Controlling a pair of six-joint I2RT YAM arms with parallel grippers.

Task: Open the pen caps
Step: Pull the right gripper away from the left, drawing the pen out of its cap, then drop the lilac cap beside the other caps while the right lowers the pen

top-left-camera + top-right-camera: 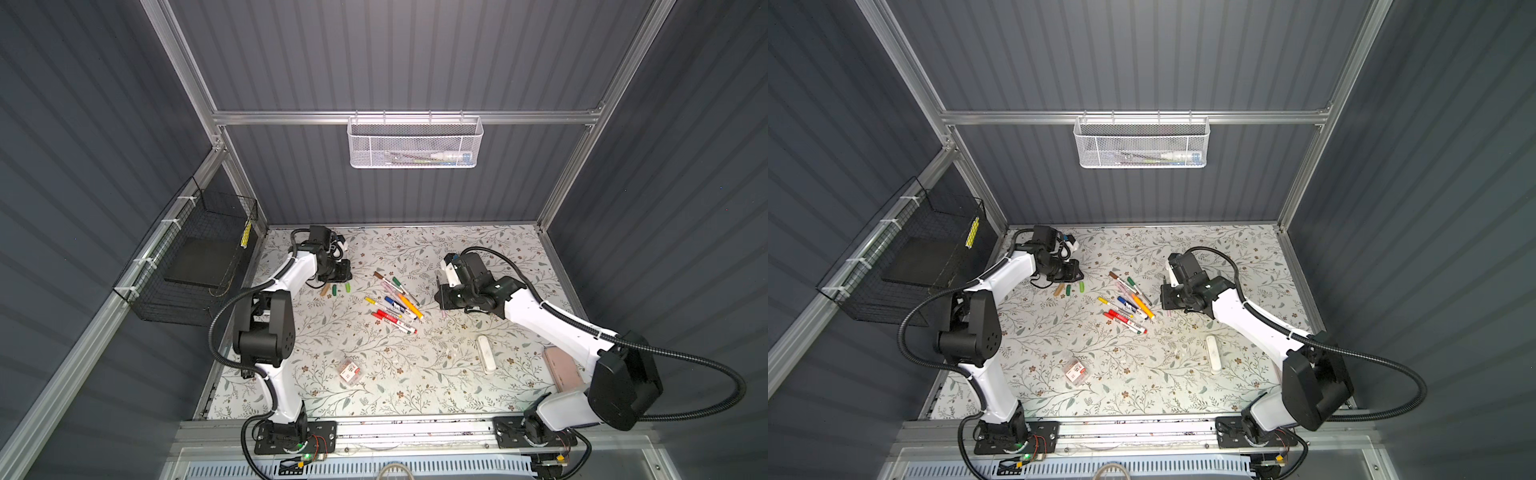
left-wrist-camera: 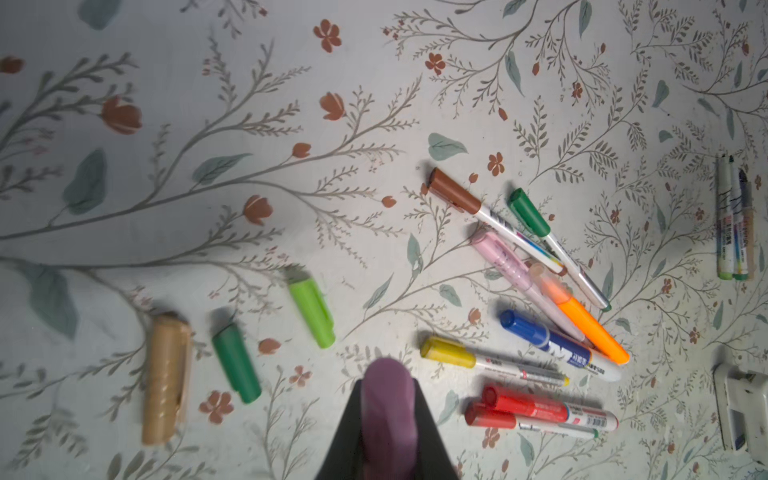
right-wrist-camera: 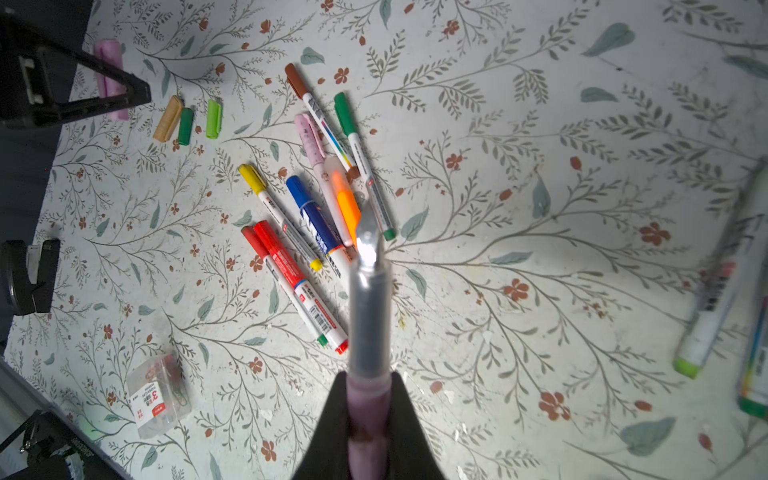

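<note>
Pens (image 1: 392, 301), apparently 8, are left capped in a mid-table pile. Right gripper (image 3: 370, 386) is clamped on an uncapped pen body (image 3: 369, 316); left gripper (image 2: 387, 415) is clamped on a purple cap (image 2: 386, 374). 3 loose caps (image 2: 236, 361) are laid nearby.

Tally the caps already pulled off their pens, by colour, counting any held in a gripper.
Tan cap: 1
Dark green cap: 1
Light green cap: 1
Purple cap, held in the left gripper: 1
Total: 4
</note>
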